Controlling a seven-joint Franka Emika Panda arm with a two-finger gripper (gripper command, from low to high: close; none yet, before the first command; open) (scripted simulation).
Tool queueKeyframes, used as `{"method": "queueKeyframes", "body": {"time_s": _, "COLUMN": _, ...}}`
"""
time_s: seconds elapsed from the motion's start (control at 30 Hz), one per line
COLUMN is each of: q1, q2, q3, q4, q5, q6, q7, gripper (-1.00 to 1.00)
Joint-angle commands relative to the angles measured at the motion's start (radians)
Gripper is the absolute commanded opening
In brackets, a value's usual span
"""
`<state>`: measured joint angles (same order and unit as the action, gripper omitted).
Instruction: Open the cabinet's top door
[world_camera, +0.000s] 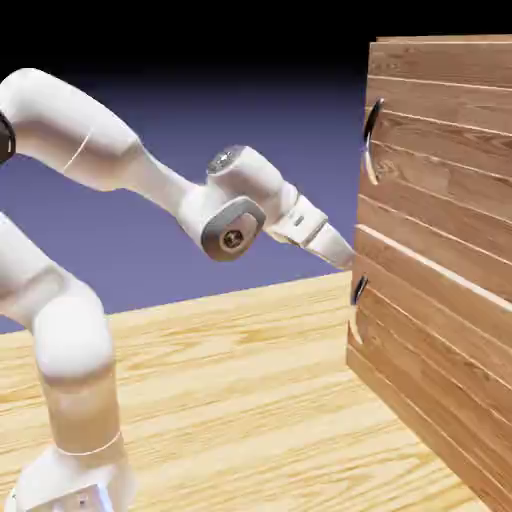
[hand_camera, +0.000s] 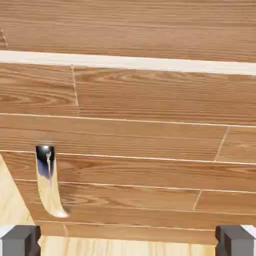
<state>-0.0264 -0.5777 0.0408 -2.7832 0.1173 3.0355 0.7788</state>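
The cabinet of reddish-brown planks fills the exterior view's right. Its top door carries a curved dark handle near its left edge. Below a pale seam lies the shorter lower panel with a small handle. My gripper points at the cabinet front about level with that seam, well below the top door's handle. In the hand view the top door shows only as a strip along the top. My gripper is open, its two grey fingertips far apart with nothing between them.
The light wooden floor runs up to the cabinet's base. The lower panel's handle juts out just below and beside my hand. The white arm comes in from the left.
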Motion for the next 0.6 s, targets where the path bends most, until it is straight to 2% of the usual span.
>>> {"method": "queueKeyframes", "body": {"time_s": 0.0, "q1": -0.014, "q2": -0.003, "q3": 0.015, "q4": 0.01, "q5": 0.044, "q6": -0.001, "q7": 0.014, "gripper": 0.0}}
{"method": "queueKeyframes", "body": {"time_s": 0.57, "q1": -0.257, "q2": -0.051, "q3": 0.272, "q4": 0.179, "q5": 0.783, "q6": -0.01, "q7": 0.252, "gripper": 0.0}}
